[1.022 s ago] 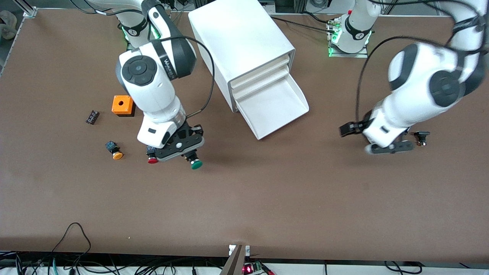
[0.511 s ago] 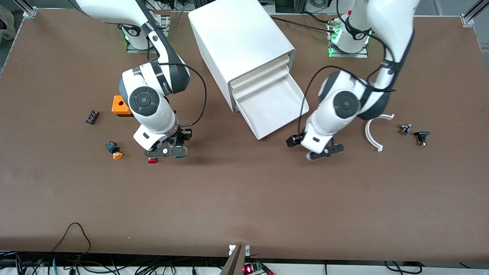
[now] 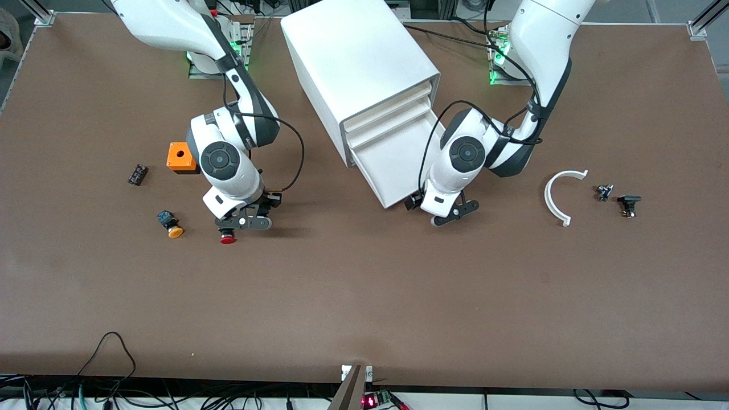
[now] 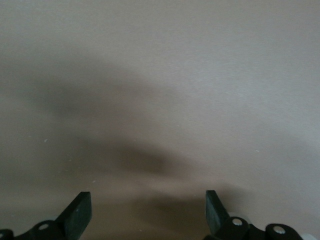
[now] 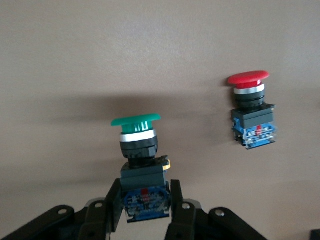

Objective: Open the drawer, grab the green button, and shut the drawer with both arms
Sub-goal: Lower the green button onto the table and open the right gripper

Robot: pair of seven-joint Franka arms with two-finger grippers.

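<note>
Green-capped button point(image 5: 136, 131) is pinched at its black body by the right gripper point(image 5: 142, 205) low over the desk point(image 3: 364, 296) beside a red button point(image 3: 228, 238); the left gripper point(image 3: 450, 215), fingers spread, should push the open drawer's point(image 3: 401, 156) front squarely.

Legible markings: none. The right arm point(image 3: 228, 165) carries faint lettering on its dark joint ring, too small to read. No label, brand or number shows on the cabinet point(image 3: 359, 68), the buttons or the table point(image 3: 364, 296).
</note>
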